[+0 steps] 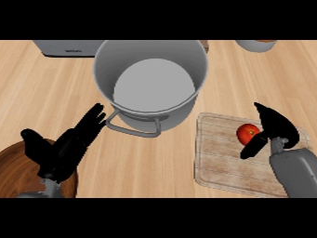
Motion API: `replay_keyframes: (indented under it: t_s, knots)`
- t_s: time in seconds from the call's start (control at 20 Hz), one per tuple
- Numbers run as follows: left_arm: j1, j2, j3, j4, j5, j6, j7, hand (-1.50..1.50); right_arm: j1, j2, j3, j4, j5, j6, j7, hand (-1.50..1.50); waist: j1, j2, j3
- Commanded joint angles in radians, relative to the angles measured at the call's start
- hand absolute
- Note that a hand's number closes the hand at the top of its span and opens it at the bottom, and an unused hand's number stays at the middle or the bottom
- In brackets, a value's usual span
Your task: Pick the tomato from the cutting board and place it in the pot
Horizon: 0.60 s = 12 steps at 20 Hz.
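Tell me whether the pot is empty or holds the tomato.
Empty: the pot shows a bare grey inside. The tomato sits on the cutting board, by the right hand.

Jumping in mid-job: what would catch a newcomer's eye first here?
The big grey pot at top centre dominates, its inside bare. Next is the red tomato on the cutting board at the right, with the right hand open right beside it. The left hand rests open at lower left.
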Motion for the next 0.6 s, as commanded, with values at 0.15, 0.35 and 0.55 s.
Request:
replay_keyframes:
  t_s: [0.15, 0.35, 0.55]
  knots:
    - [0.057, -0.005, 0.003, -0.027, -0.017, -0.034, -0.032, 0.00, -0.006, 0.022, -0.039, 0.084, -0.024, 0.003, -0.165, 1.50, 0.003, 0.001, 0.000]
    - [0.006, -0.058, -0.013, 0.082, -0.081, -0.011, -0.076, 0.00, 0.007, 0.052, -0.023, 0.077, 0.030, -0.049, -0.217, 1.50, -0.002, 0.000, 0.000]
    - [0.013, -0.080, -0.028, -0.036, -0.079, 0.030, 0.027, 0.00, 0.031, 0.048, -0.017, 0.123, 0.084, -0.101, -0.302, 1.50, 0.000, 0.000, 0.000]
